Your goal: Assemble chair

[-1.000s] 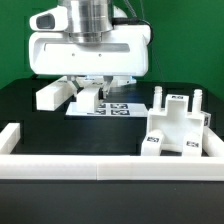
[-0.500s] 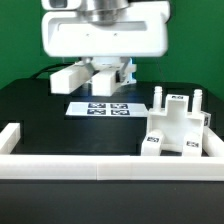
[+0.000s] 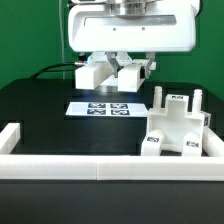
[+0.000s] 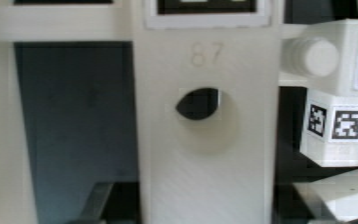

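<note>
The hand (image 3: 117, 62) is clamped on a white chair part (image 3: 92, 72), lifted above the marker board (image 3: 104, 107); its fingertips show on either side of that part (the arm above is cut off by the frame). The part-built chair (image 3: 176, 130) stands on the black surface (image 3: 40, 105) at the exterior view's right, behind the border wall (image 3: 90, 166). In the wrist view the chair part fills the picture, with a dark round hole (image 4: 197, 103) and blurred, cropped tags (image 4: 343, 124)

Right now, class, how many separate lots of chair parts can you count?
2. One chair part hangs in the claw above the marker board; one joined group stands on the table at the exterior view's right. Others may be hidden.
</note>
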Tool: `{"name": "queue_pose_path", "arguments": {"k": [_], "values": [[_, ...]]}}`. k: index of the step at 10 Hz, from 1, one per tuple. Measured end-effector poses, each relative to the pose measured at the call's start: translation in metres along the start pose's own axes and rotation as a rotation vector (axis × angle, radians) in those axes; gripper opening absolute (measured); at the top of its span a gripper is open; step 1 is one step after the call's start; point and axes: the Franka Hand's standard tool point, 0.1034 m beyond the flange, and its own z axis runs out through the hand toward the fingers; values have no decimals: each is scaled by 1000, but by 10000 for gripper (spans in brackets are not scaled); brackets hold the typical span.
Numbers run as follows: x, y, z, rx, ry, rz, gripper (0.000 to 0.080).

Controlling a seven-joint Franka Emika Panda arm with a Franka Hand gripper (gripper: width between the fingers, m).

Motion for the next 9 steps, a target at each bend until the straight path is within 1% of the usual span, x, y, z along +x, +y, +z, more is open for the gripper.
{"name": "queue_pose_path", "arguments": {"k": [1, 3, 4, 6, 7, 9], "values": [[-2, -7, -2, 1, 0, 0, 290], [-4, -40, -8, 9, 10, 27, 290], [-4, -53, -5, 9, 11, 29, 290], [-8, -75, 1, -4, 10, 56, 290], [-12, -85, 2, -22, 13, 57, 290], [-12, -83, 3, -19, 9, 48, 290]]}}
